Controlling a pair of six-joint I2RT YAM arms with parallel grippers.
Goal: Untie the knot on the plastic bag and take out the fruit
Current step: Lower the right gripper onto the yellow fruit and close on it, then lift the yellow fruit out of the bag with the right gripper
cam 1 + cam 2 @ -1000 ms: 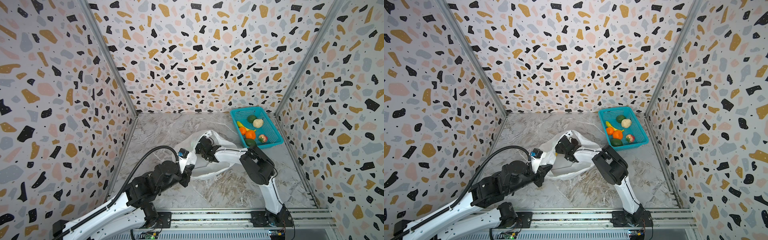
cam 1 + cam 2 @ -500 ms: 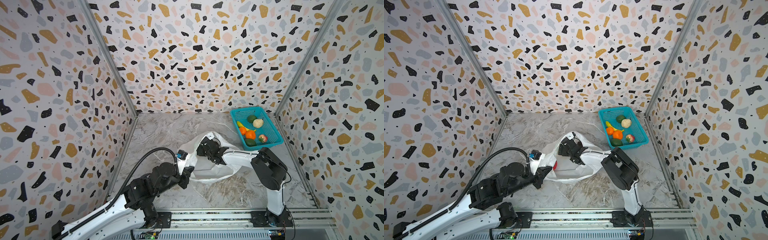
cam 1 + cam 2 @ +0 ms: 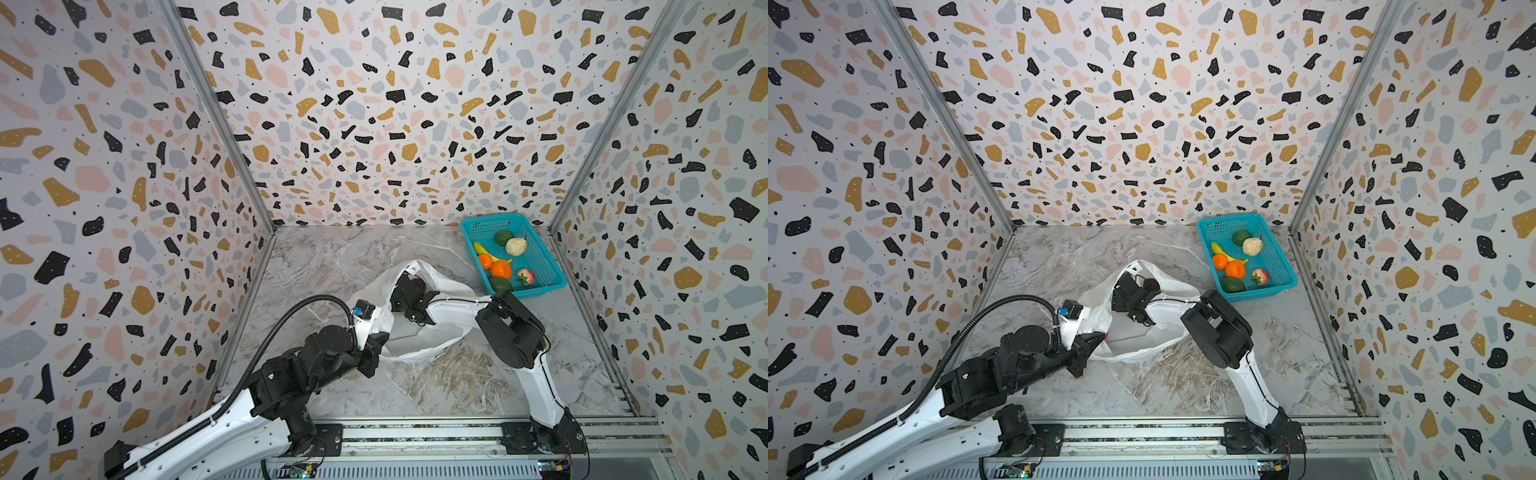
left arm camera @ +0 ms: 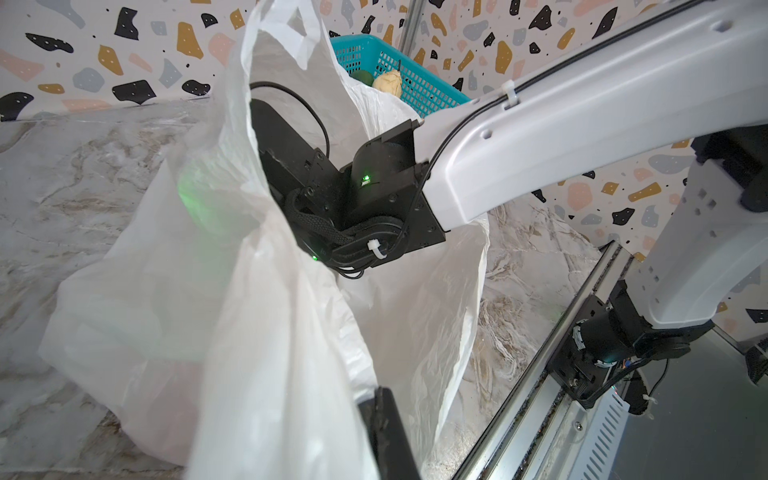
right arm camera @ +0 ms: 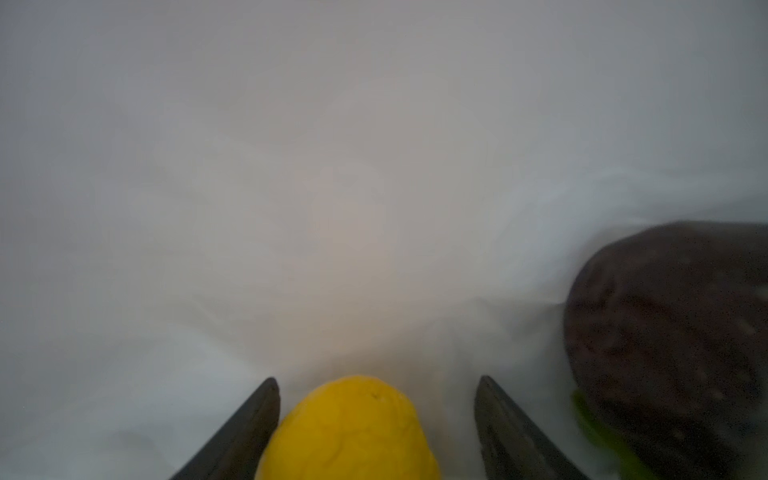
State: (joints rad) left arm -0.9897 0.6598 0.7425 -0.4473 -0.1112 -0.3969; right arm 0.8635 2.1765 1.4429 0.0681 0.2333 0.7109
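The white plastic bag [image 3: 424, 336] [image 3: 1142, 338] lies open-mouthed in the middle of the floor. No knot shows. My left gripper [image 3: 376, 347] [image 3: 1092, 343] [image 4: 365, 399] is shut on the bag's near rim and holds that side up. My right gripper [image 5: 377, 379] reaches inside the bag; in both top views only its black wrist [image 3: 411, 299] [image 3: 1131, 297] shows. Its jaws stand open around a yellow fruit [image 5: 353, 432]: one finger touches it, and a gap remains at the other. A dark fruit [image 5: 673, 353] lies beside them in the bag.
A teal basket [image 3: 490, 219] [image 3: 1229, 220] stands at the back right, holding two oranges [image 3: 500, 269], a beige ball [image 3: 516, 246], a banana and green and red pieces. Patterned walls close three sides. A metal rail [image 3: 415, 432] runs along the front edge.
My right arm has swung right and back to about where it was, and its jaws have narrowed around the yellow fruit. The bag shifted with it. The left gripper kept its hold.
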